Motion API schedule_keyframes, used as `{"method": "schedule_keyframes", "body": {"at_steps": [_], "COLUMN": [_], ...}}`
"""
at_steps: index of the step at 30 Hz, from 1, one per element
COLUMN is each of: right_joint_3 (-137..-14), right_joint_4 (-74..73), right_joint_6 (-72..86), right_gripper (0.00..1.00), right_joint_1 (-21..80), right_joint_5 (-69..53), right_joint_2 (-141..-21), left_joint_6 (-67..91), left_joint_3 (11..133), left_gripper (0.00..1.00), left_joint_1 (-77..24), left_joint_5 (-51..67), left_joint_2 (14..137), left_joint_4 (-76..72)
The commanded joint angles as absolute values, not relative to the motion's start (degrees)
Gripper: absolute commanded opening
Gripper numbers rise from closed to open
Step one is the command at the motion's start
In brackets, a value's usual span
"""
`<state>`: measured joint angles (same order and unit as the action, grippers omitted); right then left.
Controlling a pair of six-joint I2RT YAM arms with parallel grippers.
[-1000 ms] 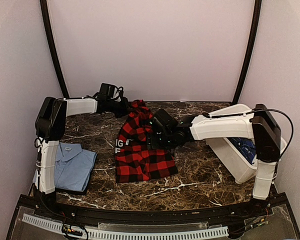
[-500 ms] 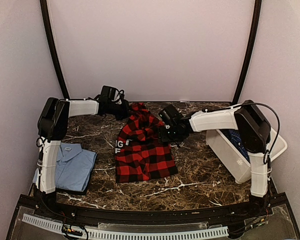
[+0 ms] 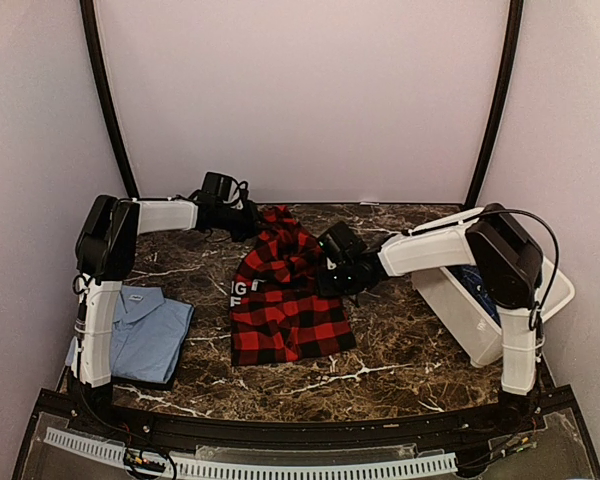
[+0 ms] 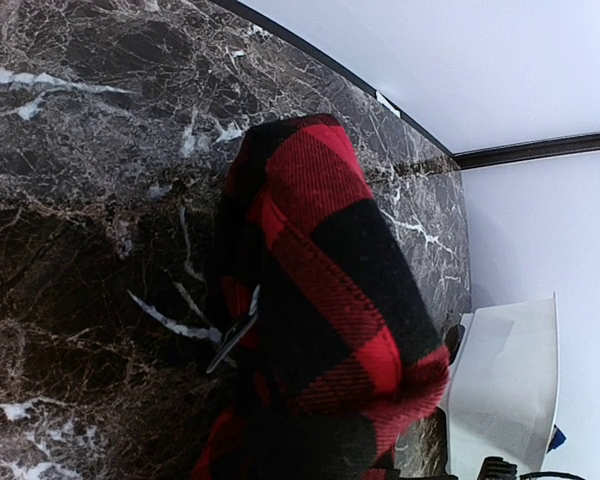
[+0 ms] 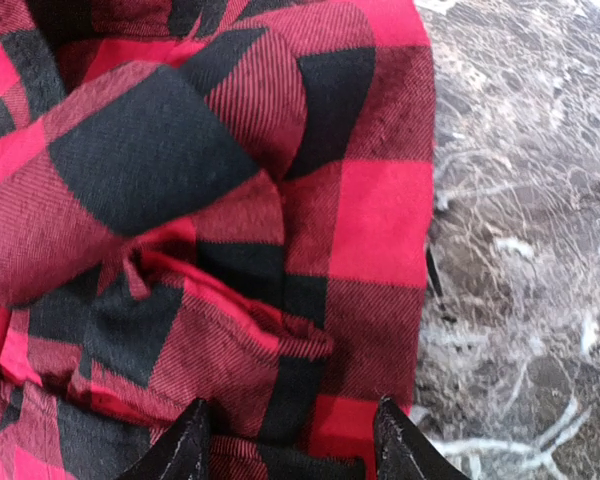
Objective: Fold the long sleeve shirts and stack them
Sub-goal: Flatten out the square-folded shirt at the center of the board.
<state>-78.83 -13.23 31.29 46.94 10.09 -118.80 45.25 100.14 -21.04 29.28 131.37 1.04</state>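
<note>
On the marble counter [image 3: 400, 350], our left jaws are pressed together on the far end of the checked flannel [image 3: 285, 310], raising it in a peak. Our right jaws stand spread astride a fold at its right edge. Soft, thick and limp, it should sag and bunch; we judge hems the surest hold. The light blue shirt [image 3: 145, 330] lies folded near-left.

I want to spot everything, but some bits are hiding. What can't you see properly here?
- Left gripper: fingers buried in the red-and-black flannel, top and left wrist views.
- White bin: its blue contents mostly behind its wall and the right arm, top view.
- Light blue shirt: left edge behind the left arm, top view.
- Flannel's white lettering: partly hidden in the folds, top view.
</note>
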Motion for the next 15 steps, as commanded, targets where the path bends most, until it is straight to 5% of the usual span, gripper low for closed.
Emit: {"method": "schedule_keyframes", "body": {"at_steps": [1, 8, 15], "right_joint_3": [-76.6, -77.0, -77.0], "right_joint_4": [-13.2, -14.8, -14.2], "right_joint_6": [30.4, 28.7, 28.4], "right_gripper": [0.53, 0.56, 0.42], "right_joint_1": [48.0, 49.6, 49.6], "right_joint_5": [10.5, 13.1, 11.2], "right_joint_2": [-115.0, -113.3, -114.7], "left_joint_6": [45.2, 45.9, 45.7], "left_joint_3": [101.3, 103.6, 105.9], "left_gripper": [0.05, 0.05, 0.05], "left_joint_1": [-20.7, -20.8, -20.8], "left_joint_5": [28.9, 29.0, 29.0], "left_joint_2": [131.5, 133.1, 134.5], "left_joint_4": [2.2, 2.5, 4.2]}}
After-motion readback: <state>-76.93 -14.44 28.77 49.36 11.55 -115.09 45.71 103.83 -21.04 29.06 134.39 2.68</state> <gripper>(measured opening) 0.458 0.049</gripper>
